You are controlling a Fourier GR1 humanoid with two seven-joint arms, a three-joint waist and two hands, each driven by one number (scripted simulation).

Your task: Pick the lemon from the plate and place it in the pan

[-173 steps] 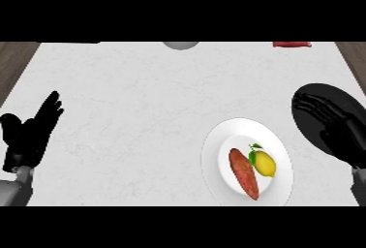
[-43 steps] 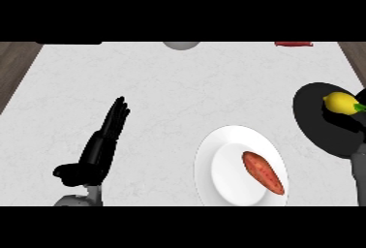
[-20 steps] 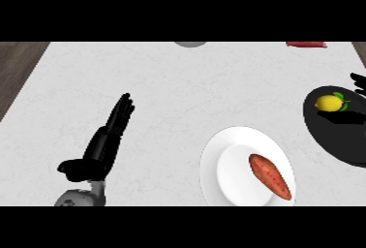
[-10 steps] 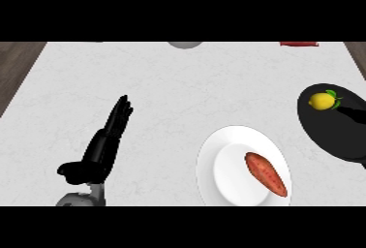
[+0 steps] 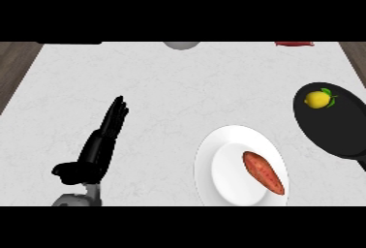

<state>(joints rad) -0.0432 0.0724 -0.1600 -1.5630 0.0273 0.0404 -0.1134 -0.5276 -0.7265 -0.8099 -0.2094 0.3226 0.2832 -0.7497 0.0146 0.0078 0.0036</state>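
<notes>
The yellow lemon (image 5: 318, 99) with its green leaf lies in the black pan (image 5: 340, 130) at the right edge, near the pan's far rim. The white plate (image 5: 221, 164) stands at the lower middle right and carries only an orange-red sweet potato (image 5: 263, 172). My left hand (image 5: 100, 145) lies open over the counter at the lower left, fingers straight and pointing away from me. My right hand does not show in the head view.
A grey round object (image 5: 181, 44) sits at the counter's far edge, and a red item (image 5: 294, 43) lies at the far right edge. Dark wood floor shows past the counter's left and right edges.
The right hand that was beside the lemon over the pan has withdrawn out of view, leaving the lemon lying in the pan. The left hand has stayed put.
</notes>
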